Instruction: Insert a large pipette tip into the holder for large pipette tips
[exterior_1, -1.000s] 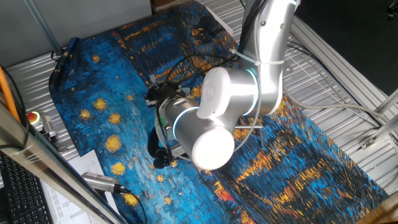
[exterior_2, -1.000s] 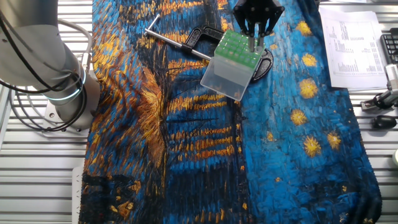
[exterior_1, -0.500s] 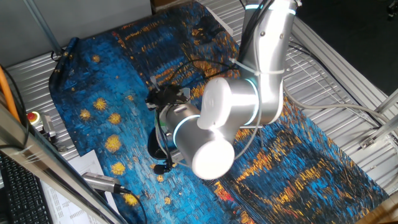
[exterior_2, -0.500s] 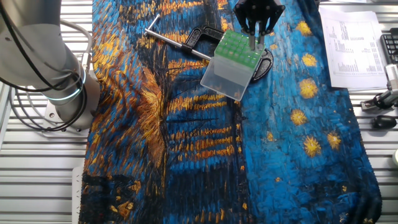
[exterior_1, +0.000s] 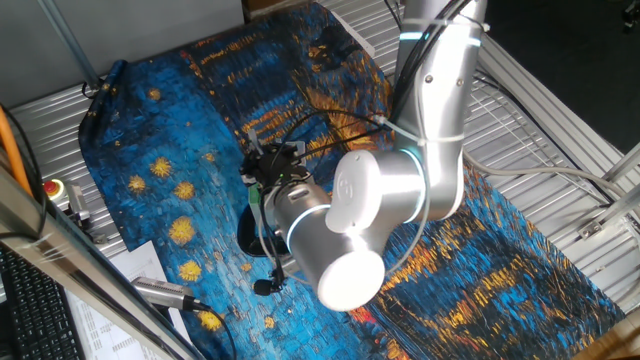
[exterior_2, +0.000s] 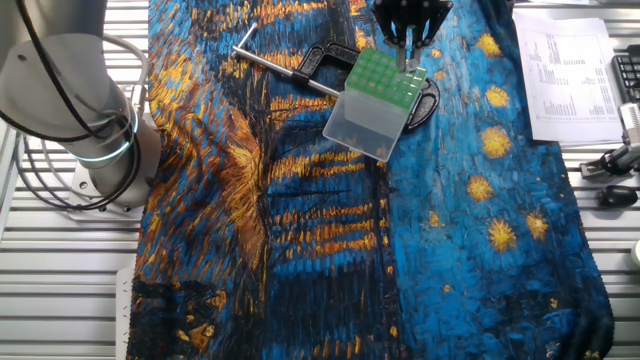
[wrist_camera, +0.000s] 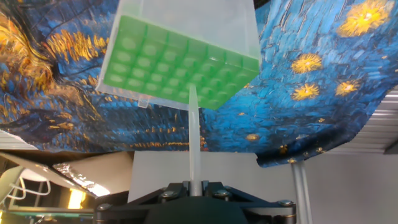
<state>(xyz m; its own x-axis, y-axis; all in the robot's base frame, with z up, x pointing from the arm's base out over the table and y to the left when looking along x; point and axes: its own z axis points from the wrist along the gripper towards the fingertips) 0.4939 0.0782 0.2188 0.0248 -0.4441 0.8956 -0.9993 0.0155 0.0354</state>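
You had no readable text anywhere in these views. The printed sheet (exterior_2: 570, 75) at the table's edge carried rows of print, but they were too small to make out. A second sheet (exterior_1: 95, 325) beside the keyboard (exterior_1: 28, 305) was just as illegible. The holder (wrist_camera: 180, 62), the cloth (exterior_2: 330, 230) and the arm (exterior_1: 430, 110) bore no lettering or numbers you could read.

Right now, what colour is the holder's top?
Bright green, clearest in the hand view: holder.
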